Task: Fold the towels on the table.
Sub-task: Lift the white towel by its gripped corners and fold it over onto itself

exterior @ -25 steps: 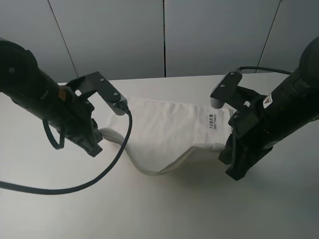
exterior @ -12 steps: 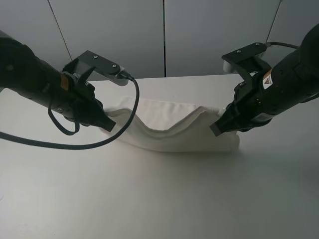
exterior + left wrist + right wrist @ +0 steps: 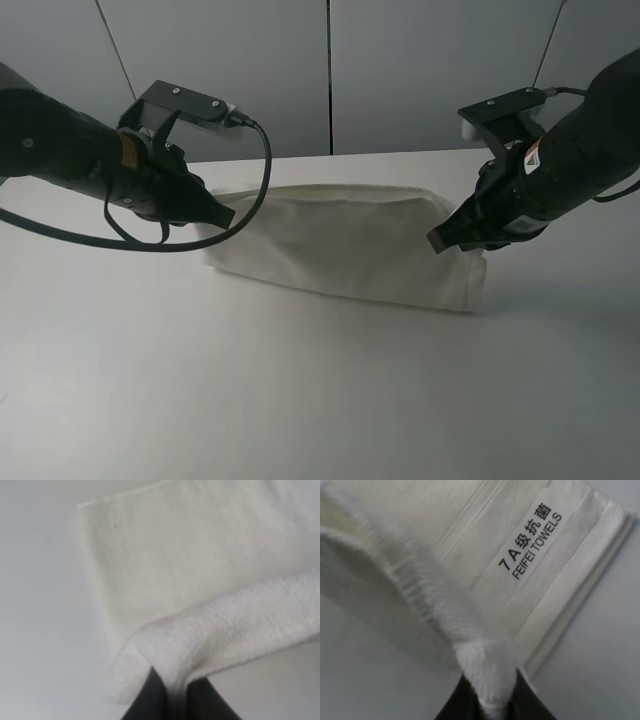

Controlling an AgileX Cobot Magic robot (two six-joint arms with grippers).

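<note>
Your left hand (image 3: 224, 216) and right hand (image 3: 438, 243), each clamped on the towel (image 3: 350, 250), now stretch its once-sagging edge taut, so the fold looks ready to lay.

This is a robotics lab test station: a plain matte white surface (image 3: 300, 410) stands against a wall of flat grey panels (image 3: 430, 70) divided by dark seams (image 3: 330, 75), with a black left arm (image 3: 55, 155) trailing an exposed cable (image 3: 263, 185) and a black right arm (image 3: 595, 150) reaching over it.
</note>
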